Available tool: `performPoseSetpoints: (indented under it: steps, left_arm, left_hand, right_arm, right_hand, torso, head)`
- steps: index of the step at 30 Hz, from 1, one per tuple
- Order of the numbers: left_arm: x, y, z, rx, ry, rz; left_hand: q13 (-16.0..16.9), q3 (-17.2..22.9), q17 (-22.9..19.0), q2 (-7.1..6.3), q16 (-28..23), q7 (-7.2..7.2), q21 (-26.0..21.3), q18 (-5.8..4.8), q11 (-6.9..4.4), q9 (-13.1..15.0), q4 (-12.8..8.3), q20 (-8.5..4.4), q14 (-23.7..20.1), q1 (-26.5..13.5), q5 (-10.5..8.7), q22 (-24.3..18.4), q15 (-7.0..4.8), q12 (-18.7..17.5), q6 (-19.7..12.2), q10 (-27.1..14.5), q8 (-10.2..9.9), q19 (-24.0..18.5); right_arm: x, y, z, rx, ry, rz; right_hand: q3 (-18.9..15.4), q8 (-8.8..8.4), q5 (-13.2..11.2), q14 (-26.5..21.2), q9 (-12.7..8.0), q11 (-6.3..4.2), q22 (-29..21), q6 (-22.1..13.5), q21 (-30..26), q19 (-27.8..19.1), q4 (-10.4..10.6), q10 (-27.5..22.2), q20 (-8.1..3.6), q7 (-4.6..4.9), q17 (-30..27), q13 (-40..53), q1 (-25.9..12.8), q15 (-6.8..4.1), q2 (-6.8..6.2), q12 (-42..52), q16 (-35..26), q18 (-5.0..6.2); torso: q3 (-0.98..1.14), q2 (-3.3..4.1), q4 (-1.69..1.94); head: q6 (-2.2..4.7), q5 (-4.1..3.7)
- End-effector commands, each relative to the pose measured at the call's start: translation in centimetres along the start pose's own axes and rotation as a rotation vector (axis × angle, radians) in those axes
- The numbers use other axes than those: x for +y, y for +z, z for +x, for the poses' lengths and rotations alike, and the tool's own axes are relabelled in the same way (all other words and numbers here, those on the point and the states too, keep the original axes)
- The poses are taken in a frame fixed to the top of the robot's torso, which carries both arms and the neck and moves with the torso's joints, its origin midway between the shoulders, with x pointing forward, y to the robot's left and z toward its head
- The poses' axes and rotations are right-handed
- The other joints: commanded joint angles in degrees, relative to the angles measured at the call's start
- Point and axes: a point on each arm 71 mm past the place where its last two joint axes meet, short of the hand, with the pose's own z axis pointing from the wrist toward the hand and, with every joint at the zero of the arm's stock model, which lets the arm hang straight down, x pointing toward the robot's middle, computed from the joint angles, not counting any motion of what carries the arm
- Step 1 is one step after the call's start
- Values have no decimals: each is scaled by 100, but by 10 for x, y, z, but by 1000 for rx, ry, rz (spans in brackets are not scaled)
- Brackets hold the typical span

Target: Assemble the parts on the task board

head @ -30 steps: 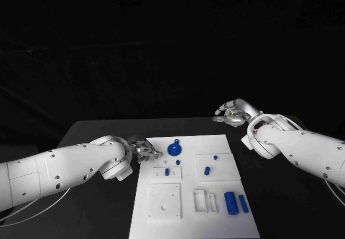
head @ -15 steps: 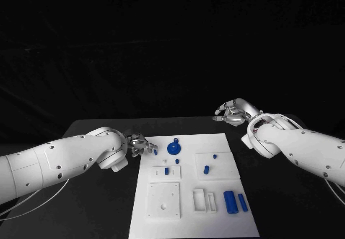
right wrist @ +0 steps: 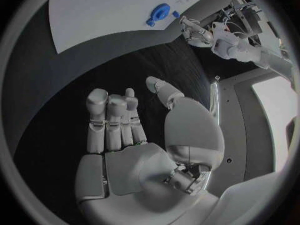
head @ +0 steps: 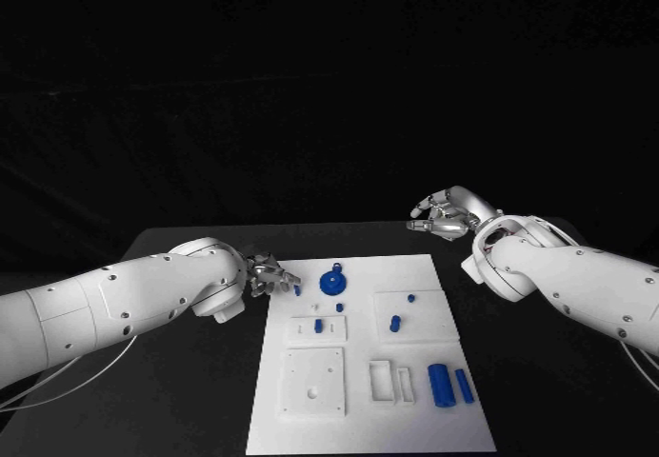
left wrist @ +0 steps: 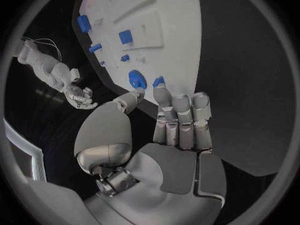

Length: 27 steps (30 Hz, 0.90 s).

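Head view: the white task board [head: 360, 381] is seen in the middle of the black table [head: 179, 243], running from the centre towards 6 o'clock. The left hand [head: 270, 278] is placed at the board's far-left corner, at about 10 o'clock from the board's middle. A small blue peg [head: 297, 289] is seen right at its fingertips; in the left wrist view the same peg [left wrist: 159, 81] sits against the tips of the fingers [left wrist: 181, 110], but whether it is pinched or merely touched cannot be told. Just beside it, towards 3 o'clock, a round blue disc part [head: 332, 282] lies on the board, also seen in the left wrist view [left wrist: 137, 78] and the right wrist view [right wrist: 159, 11]. Small blue pieces [head: 394, 324] are set nearer the board's middle, and a larger blue cylinder [head: 440, 386] with a slimmer blue rod [head: 465, 386] just beside it lies near the board's 4 o'clock corner.

The right hand [head: 442, 221] is held above the table off the board's far-right corner, at about 1 o'clock, well apart from the parts. In the right wrist view its fingers [right wrist: 109, 117] are seen spread and upright, with nothing held
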Motion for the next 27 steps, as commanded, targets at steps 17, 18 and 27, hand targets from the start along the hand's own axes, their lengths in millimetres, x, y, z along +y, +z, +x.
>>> performPoseSetpoints:
  steps: [17,18,27]
  left_arm:
    - [-10,11,3,21,33,6]
    - [-10,12,3,21,31,6]
    - [-9,14,3,17,28,4]
  left_hand:
    - [21,9,-15,102,21,2,-30,-95,-25,25,38,-695,-27,8,-7,23,-20,-32,0,-31,32,-19]
    - [21,6,-16,105,22,3,-31,-96,-24,26,39,-695,-28,6,-7,24,-19,-33,-2,-32,33,-19]
    - [27,-25,-26,148,24,10,-38,-104,-18,31,94,-694,-40,-45,-8,30,-13,-43,-35,-44,29,-30]
  right_arm:
    - [3,0,2,13,0,-14]
    - [3,0,2,13,0,-14]
    - [4,1,3,13,1,-15]
  right_hand:
    - [-23,-22,41,16,10,-11,9,-6,-35,-21,-9,-43,-31,48,9,-10,-30,-35,50,5,-36,487]
    - [-23,-22,41,17,10,-11,9,-7,-35,-21,-9,-43,-31,48,9,-10,-29,-35,50,5,-36,487]
    - [-24,-23,43,17,11,-10,10,-6,-36,-21,-11,-44,-31,48,9,-12,-29,-34,51,6,-37,487]
  torso:
    - [-5,8,-8]
    - [-5,10,-10]
    - [2,0,-3]
  head:
    - [-16,-18]
    - [-15,-18]
    - [-28,-30]
